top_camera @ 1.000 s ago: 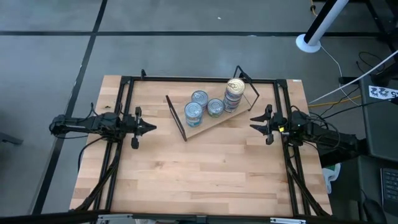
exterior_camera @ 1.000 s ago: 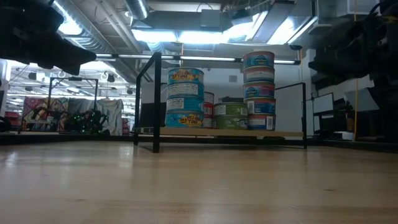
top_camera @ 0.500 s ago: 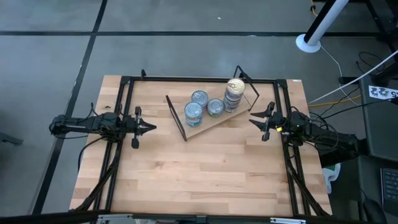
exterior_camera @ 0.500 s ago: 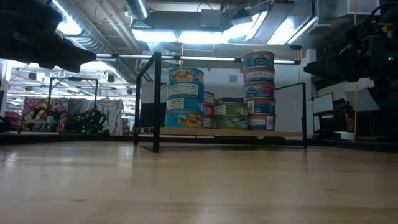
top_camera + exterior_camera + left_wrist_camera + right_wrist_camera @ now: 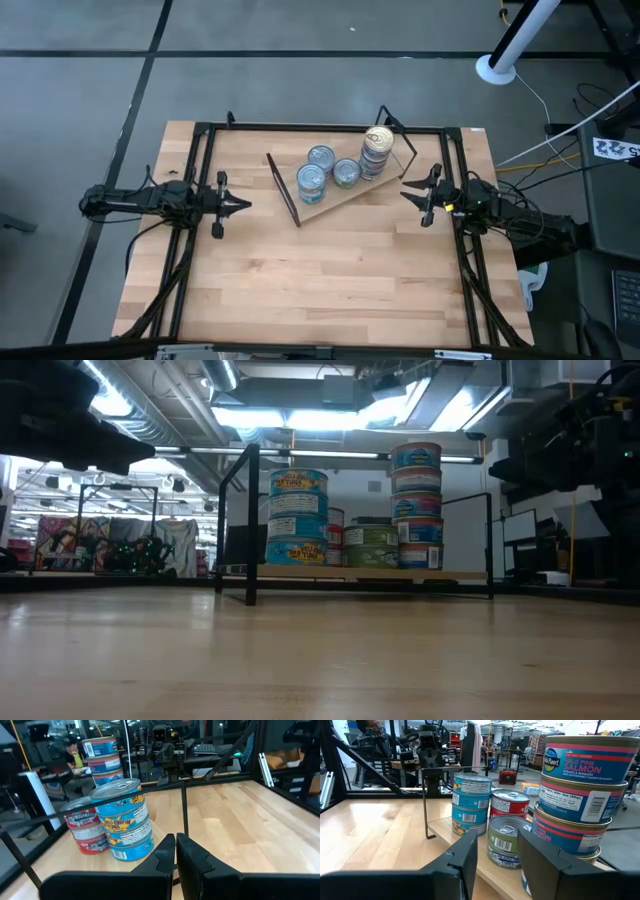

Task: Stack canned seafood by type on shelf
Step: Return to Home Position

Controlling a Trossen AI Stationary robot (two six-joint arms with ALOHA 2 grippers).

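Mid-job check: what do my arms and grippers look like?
Both arms are black and slim, trailing black cables. The left gripper and right gripper are dark and tapered, each on a crossbar. A small yellow-green spot marks the right wrist.

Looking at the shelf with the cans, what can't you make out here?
High view: mostly can tops show on the shelf; most stack heights unclear.
Low view: red cans mostly hidden behind the yellowfin tuna stack.
Right wrist view: pink salmon stack base hidden by the open right gripper finger.
Left wrist view: past the shut left gripper, green cans hidden behind the yellowfin tuna stack.
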